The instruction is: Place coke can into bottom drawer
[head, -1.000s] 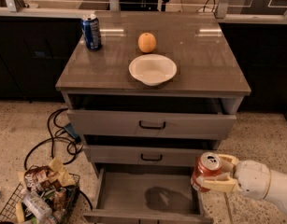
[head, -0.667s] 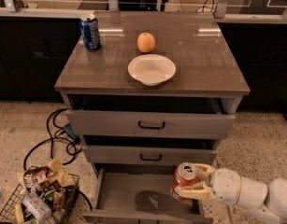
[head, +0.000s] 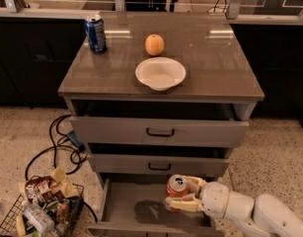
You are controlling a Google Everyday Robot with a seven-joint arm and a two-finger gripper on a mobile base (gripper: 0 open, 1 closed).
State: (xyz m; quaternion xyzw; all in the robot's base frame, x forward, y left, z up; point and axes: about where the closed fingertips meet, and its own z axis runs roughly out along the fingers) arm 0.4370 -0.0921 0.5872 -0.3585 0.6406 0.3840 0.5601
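Observation:
The coke can (head: 176,191), red with a silver top, is held upright in my gripper (head: 182,194). The cream fingers (head: 183,205) close on its sides. The white arm comes in from the lower right. The can hangs over the right half of the bottom drawer (head: 126,201), which is pulled out and shows a plain grey floor with the can's shadow on it. I cannot tell whether the can touches the floor of the drawer.
Two upper drawers with black handles (head: 160,132) are slightly open. On the cabinet top stand a blue soda can (head: 95,33), an orange (head: 154,44) and a white bowl (head: 160,73). A wire basket of trash (head: 42,209) and black cables (head: 57,144) lie at the left.
My gripper has carried the coke can leftward from beyond the drawer's right edge to a spot over the drawer's inside, and slightly lower.

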